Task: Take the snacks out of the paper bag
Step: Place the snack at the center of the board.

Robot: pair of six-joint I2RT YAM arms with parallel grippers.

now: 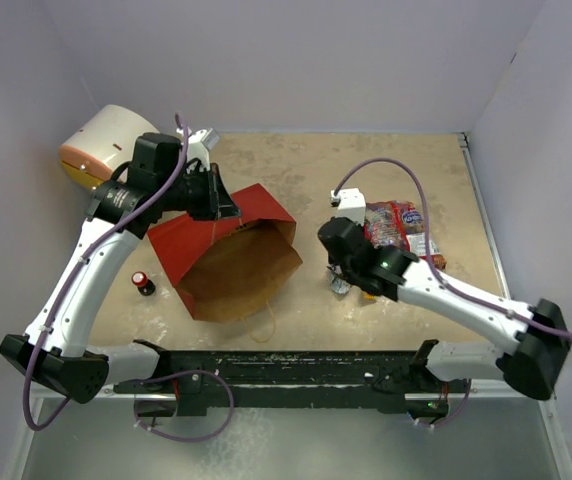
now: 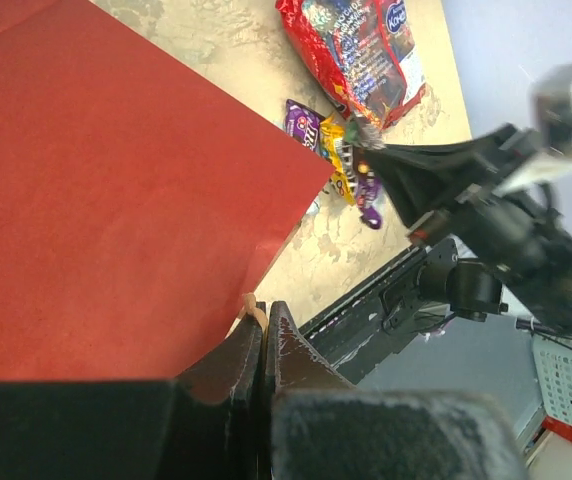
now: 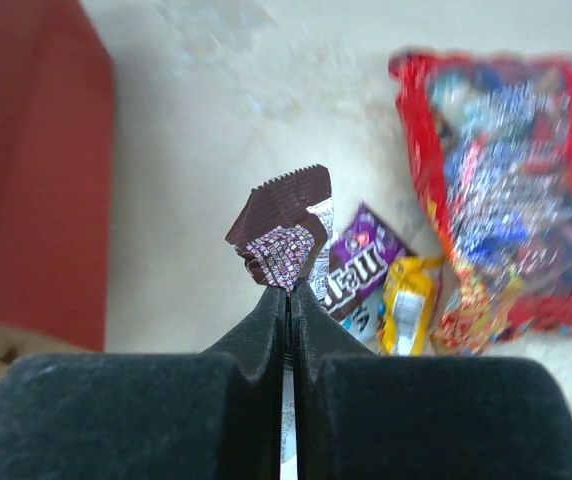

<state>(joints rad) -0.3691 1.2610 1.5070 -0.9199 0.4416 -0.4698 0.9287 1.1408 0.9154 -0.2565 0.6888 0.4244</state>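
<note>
The paper bag (image 1: 216, 245) lies on its side, red outside, its brown mouth facing the near edge. My left gripper (image 1: 224, 208) is at its far rim, shut on a thin tan string handle (image 2: 250, 306) beside the red wall (image 2: 116, 200). My right gripper (image 1: 337, 241), right of the bag, is shut on a dark brown wrapper (image 3: 281, 225) held above the table. Below it lie a purple packet (image 3: 361, 265), a yellow candy packet (image 3: 406, 305) and the large red-and-clear bag (image 3: 506, 190), which also shows in the top view (image 1: 391, 225).
A white drum with an orange-yellow end (image 1: 101, 148) stands at the far left. A small red-and-black object (image 1: 143, 283) sits left of the bag. A black rail (image 1: 286, 375) runs along the near edge. Walls close in the table on three sides.
</note>
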